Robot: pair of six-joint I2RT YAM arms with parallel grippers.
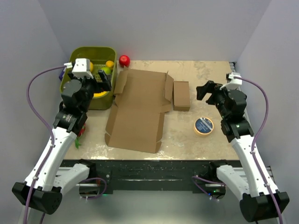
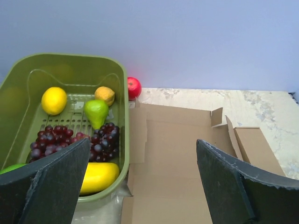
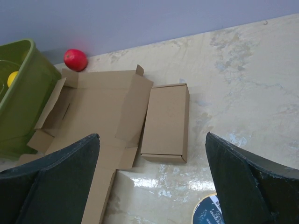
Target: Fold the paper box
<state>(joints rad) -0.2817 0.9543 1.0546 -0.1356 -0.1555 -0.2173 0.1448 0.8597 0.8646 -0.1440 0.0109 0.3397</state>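
With the paper box (image 1: 138, 109) lying flat, the left gripper (image 1: 103, 81) and right gripper (image 1: 204, 92), both spread wide beside it, would best pinch opposite side flaps and fold along the creases.

Paper box (image 1: 138, 109) plain brown; bin (image 1: 88, 52) olive green; apple (image 1: 124, 60) red

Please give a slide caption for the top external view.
Flat brown cardboard paper box lies unfolded between the open left hand and open right hand.

Flat paper box (image 3: 100, 100) — small box (image 3: 166, 121) alongside
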